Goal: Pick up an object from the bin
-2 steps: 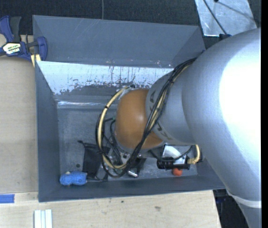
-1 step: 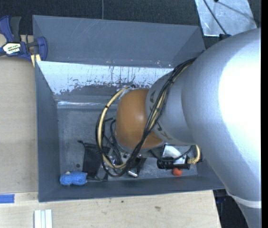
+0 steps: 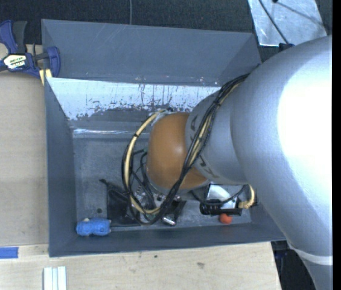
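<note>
My gripper is down at the bin's floor, near the middle of the front wall, and it sits in a dark tangle of its own black parts and cables. Whether it is open or shut I cannot tell, nor can I make out anything held in it; my wrist hides it from above.

Just above it is my orange cover, rounded and smooth, with yellow and black cables looping round its left side in the view and running down to the gripper. Behind the cover my thick silver arm comes in from the view's right, over that side of the bin.

The nearest loose thing is a small blue lump, lying flat on the floor in the front-left corner of the view, just beside the gripper and apart from it. On the other side, under my arm, a black part of my own wrist gear shows near the front wall, with a small red-orange piece just in front of it and something white just behind it.

The grey metal bin slopes down to this floor, and its far wall is scuffed with dark streaks.
</note>
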{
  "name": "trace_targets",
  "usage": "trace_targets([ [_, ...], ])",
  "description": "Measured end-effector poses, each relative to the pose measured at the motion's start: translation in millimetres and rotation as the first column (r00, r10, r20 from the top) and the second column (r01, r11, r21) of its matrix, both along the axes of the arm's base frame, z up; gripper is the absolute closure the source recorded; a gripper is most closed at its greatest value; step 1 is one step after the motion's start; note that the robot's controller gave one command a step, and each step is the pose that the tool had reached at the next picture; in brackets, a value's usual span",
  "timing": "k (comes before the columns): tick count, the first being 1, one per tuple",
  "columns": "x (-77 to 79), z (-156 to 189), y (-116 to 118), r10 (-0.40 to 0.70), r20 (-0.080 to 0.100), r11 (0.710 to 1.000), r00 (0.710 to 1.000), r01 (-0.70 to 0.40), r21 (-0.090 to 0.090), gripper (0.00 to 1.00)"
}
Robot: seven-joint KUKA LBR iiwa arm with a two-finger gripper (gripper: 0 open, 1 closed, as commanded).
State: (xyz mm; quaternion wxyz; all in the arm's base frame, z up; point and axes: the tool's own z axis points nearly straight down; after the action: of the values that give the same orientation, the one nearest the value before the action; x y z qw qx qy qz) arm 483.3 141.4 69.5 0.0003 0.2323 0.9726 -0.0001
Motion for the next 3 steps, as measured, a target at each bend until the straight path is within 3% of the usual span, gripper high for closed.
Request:
trace_targets([
  [1,0.9,11.0,-0.8,-0.002,0.004,1.000,1.000,0.002,0.001,1.00],
  [2,3.0,106.4,-1.3,-0.001,0.008,1.000,1.000,0.001,0.002,1.00],
  [3,4.1,112.7,-1.8,0.001,0.004,1.000,1.000,-0.001,0.001,1.00],
])
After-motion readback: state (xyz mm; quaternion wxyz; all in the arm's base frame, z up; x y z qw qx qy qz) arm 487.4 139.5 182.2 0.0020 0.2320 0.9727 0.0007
